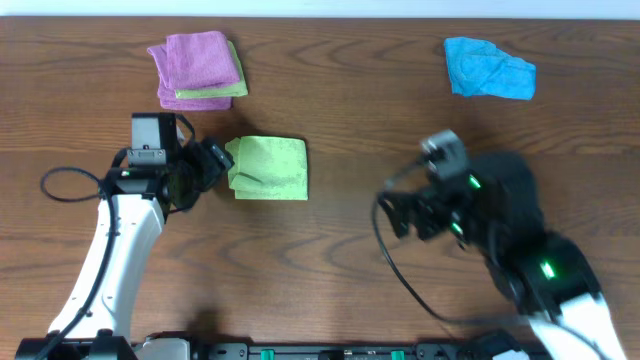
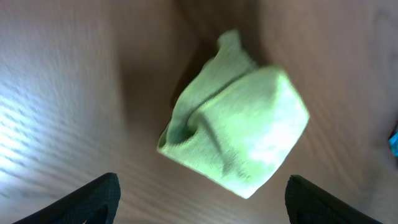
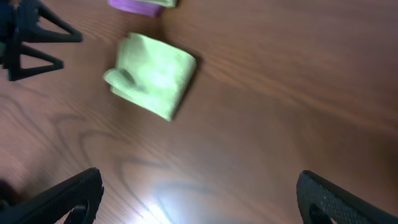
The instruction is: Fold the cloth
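The wooden table [image 1: 330, 110] fills my overhead view. The biggest thing on it is my right arm [image 1: 530, 260], which comes in from the near right corner and bends toward the middle; it looks blurred. My left arm [image 1: 115, 250] rises from the near left side and points its wrist to the right. At the far left lies a small pile of purple and light green cloths [image 1: 197, 68], and at the far right a blue cloth [image 1: 488, 68] lies crumpled. The blue cloth is well apart from the arms, the pile is close to the left arm, and nothing stands between the arms and my work. The green cloth [image 1: 272, 168] lies left of the centre, folded to a rough square, with one corner bunched up on its left edge. The left gripper [image 1: 212, 165] is just beside that bunched corner. I cannot tell from above if it touches, but in the left wrist view the fingers [image 2: 93, 199] are spread wide and the cloth lies ahead of them, not pinched. The right gripper [image 1: 402, 212] hangs over bare wood, near no cloth, and its fingers [image 3: 62, 199] are also spread wide with nothing between them. A black cable [image 1: 60, 185] loops beside the left arm.
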